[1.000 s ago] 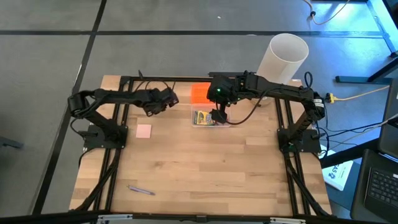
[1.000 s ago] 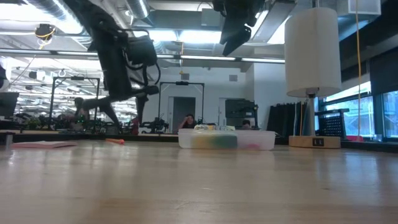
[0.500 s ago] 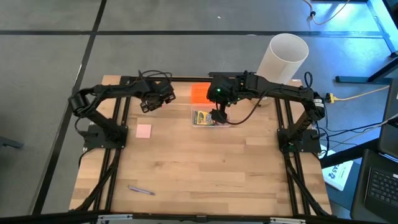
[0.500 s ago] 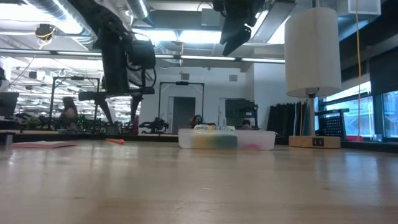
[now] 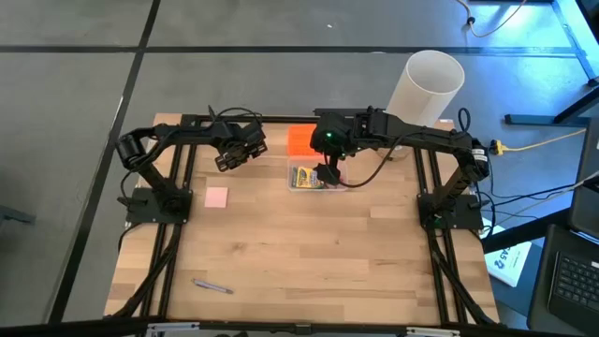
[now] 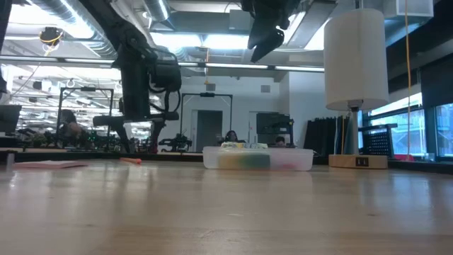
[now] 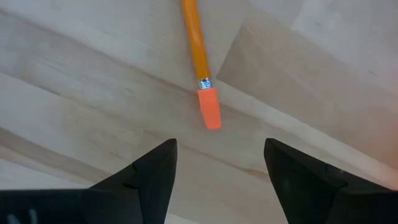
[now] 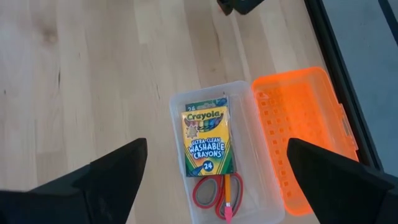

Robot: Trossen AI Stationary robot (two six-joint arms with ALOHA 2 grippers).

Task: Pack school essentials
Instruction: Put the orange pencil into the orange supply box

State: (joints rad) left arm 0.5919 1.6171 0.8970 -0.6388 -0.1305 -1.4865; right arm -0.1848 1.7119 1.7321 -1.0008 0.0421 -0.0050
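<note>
Beneath left pincer (image 7: 217, 163), orange pencil (image 7: 198, 53).

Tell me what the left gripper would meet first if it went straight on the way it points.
Probably the orange pencil: its eraser end lies just ahead of the open left gripper, on the bare table.

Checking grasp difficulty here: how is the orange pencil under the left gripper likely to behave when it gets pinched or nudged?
The orange pencil is thin and rod-shaped, so it probably stays stiff and weighs little. Lying flat on the table, it may roll or skid if one finger touches first. The open left gripper hangs above its eraser end, so a pinch there could let the pencil pivot.
</note>
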